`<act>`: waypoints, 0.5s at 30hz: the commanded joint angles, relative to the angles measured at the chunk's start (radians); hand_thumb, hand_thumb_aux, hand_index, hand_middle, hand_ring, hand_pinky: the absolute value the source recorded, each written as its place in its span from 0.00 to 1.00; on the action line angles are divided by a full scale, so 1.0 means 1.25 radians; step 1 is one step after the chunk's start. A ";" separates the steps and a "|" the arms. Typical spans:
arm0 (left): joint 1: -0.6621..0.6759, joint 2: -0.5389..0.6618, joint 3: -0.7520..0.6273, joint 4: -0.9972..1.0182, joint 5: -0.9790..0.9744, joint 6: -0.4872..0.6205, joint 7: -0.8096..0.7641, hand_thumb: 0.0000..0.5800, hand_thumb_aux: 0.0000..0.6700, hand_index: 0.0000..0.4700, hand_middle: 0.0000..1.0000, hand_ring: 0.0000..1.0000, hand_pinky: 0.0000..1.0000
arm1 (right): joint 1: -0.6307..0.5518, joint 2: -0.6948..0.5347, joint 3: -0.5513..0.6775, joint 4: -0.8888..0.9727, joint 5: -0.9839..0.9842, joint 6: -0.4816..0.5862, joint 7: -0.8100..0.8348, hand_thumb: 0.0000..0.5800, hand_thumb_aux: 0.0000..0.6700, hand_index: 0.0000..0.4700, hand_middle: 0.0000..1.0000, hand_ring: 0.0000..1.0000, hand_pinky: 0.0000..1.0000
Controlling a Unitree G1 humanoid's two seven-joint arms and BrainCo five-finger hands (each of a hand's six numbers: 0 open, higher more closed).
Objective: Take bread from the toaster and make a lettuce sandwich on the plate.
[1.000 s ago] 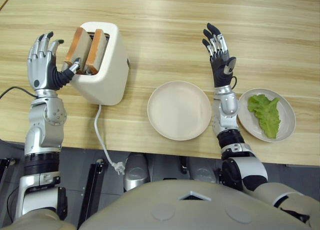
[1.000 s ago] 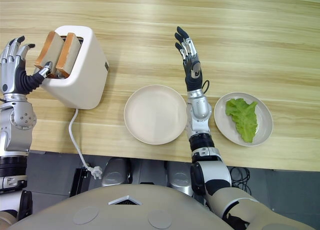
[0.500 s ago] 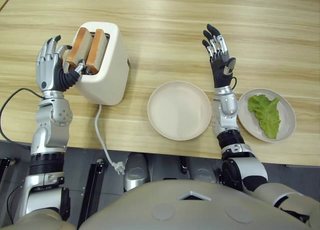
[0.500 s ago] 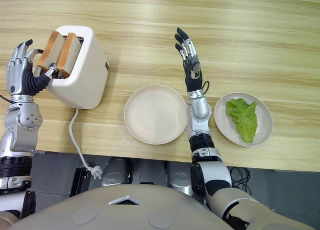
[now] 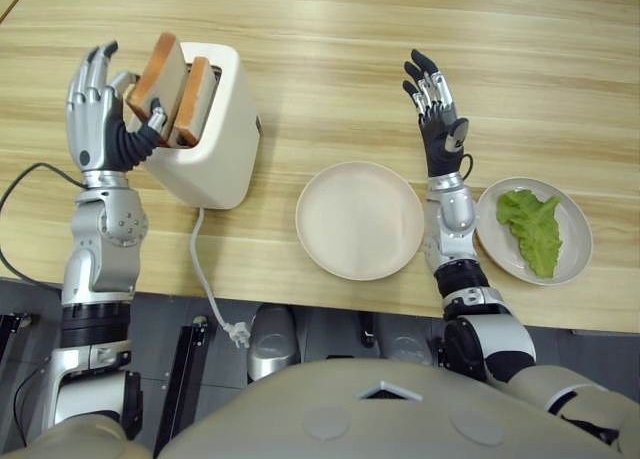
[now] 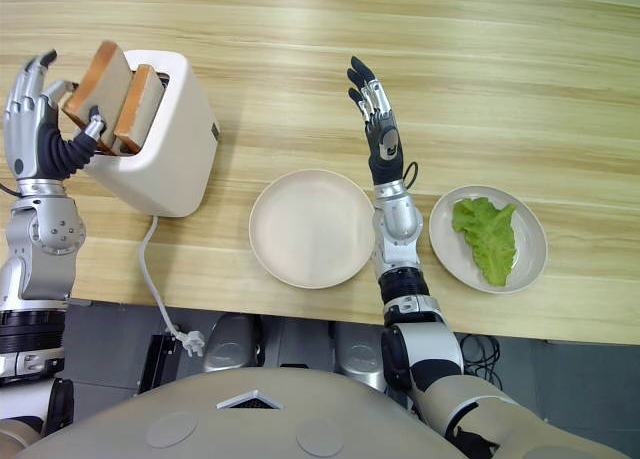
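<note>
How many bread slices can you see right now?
2. The higher slice is gripped by the left robot hand at the left slot of the toaster; the other slice sits lower in the slot beside it.

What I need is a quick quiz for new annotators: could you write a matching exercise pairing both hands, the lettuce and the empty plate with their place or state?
Column 1
1. left hand
2. right hand
3. lettuce leaf
4. middle plate

Column 2
A. lies on the side plate at the far right
B. empty, to the right of the toaster
C. closed on a bread slice that stands higher in its slot than the other slice
D. open, fingers straight, holding nothing

Pairs: 1-C, 2-D, 3-A, 4-B
</note>
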 commanded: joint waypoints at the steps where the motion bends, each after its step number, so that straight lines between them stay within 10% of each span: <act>1: -0.007 -0.010 0.032 -0.091 -0.011 -0.023 0.026 1.00 1.00 0.98 1.00 1.00 1.00 | -0.001 -0.001 0.004 0.014 -0.007 -0.003 -0.006 0.00 0.00 0.00 0.00 0.00 0.00; 15: -0.062 -0.056 0.028 -0.326 -0.156 -0.102 -0.086 1.00 1.00 0.98 1.00 1.00 1.00 | -0.041 -0.019 -0.026 0.048 -0.003 -0.027 -0.043 0.00 0.00 0.00 0.00 0.00 0.00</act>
